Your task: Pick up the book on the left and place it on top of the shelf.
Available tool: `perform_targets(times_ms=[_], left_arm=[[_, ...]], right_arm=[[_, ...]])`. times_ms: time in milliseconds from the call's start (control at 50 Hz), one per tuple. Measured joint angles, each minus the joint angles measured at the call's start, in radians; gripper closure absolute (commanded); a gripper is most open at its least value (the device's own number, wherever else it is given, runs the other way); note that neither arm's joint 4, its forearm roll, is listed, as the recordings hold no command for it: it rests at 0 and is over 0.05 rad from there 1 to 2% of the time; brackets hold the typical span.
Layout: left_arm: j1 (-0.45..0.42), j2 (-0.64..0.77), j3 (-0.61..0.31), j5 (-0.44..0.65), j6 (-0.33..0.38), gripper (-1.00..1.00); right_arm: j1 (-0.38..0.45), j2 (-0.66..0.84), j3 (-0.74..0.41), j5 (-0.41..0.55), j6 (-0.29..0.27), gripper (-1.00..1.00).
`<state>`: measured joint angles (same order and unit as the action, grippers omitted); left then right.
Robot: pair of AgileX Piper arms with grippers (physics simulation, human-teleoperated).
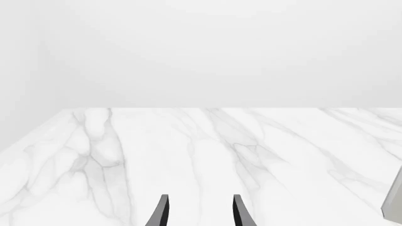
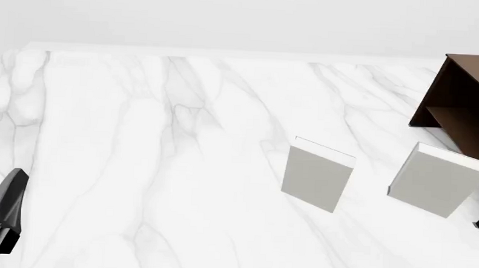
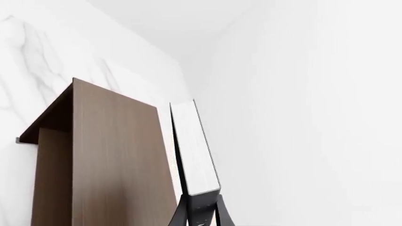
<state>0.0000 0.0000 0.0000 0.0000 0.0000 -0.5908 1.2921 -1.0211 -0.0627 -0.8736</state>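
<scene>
counter (image 2: 142,136) | shelf (image 2: 468,95) at 3 o'clock | book (image 3: 195,150) pinched in right claw (image 3: 201,207), alongside shelf, contact unclear | I'd lay it level over the flat top, then release | left claw (image 1: 201,212) spread, idle at 8 o'clock

pale books (image 2: 319,174): 3; shelf (image 2: 459,107): 1; marble table (image 2: 141,166): 1

black angular arm link (image 2: 1,211), thin dark jaws
</scene>
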Motion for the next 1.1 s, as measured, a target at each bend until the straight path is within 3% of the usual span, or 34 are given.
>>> perform_targets(times_ms=[1100], left_arm=[[0.000, 0.000, 0.000, 0.000, 0.000, -1.00]], right_arm=[[-0.030, 0.128, 0.013, -0.085, -0.009, 1.00]])
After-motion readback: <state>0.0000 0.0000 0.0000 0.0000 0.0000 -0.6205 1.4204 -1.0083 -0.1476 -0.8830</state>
